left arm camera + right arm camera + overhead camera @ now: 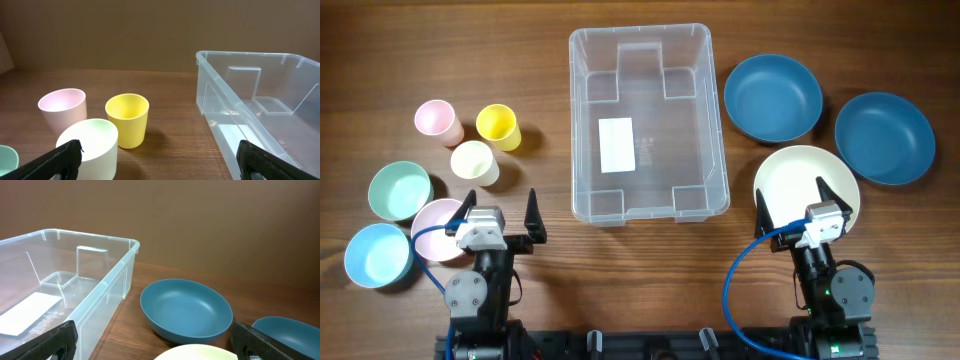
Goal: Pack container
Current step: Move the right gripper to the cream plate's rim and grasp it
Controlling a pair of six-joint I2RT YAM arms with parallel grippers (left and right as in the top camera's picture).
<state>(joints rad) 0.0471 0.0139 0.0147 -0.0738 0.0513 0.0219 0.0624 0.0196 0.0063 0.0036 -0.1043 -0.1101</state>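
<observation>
Centre of the counter, between two groups of tableware: one clear plastic container (670,140), upright, open-topped, empty, with a white label (615,144) on its floor.

Handling, as I judge it: light and fairly stiff, with thin walls that would flex under a hard pinch and a slick surface. The rim is the only real purchase. If I had to shift it, I would clamp the rim of the near wall, or put one tool on each long side, and not press on a bare wall.

Loose pieces, nine in all.

Left of the container:
- Cups, three, upright and clustered at the far side: pink cup (435,120), yellow cup (498,126), pale cup (475,162).
- Small bowls, three, close together at the near side: mint bowl (400,190), pink bowl (432,225), light blue bowl (378,255).

Right of the container:
- Dark blue bowls, two: far blue bowl (772,97), right blue bowl (884,138).
- Cream bowl (800,170), one, nearest to me.

Tools, two:
- Left tool (502,212): fingers apart, holding nothing, just beside the pink bowl.
- Right tool (792,203): fingers apart, holding nothing, over the near part of the cream bowl.
</observation>
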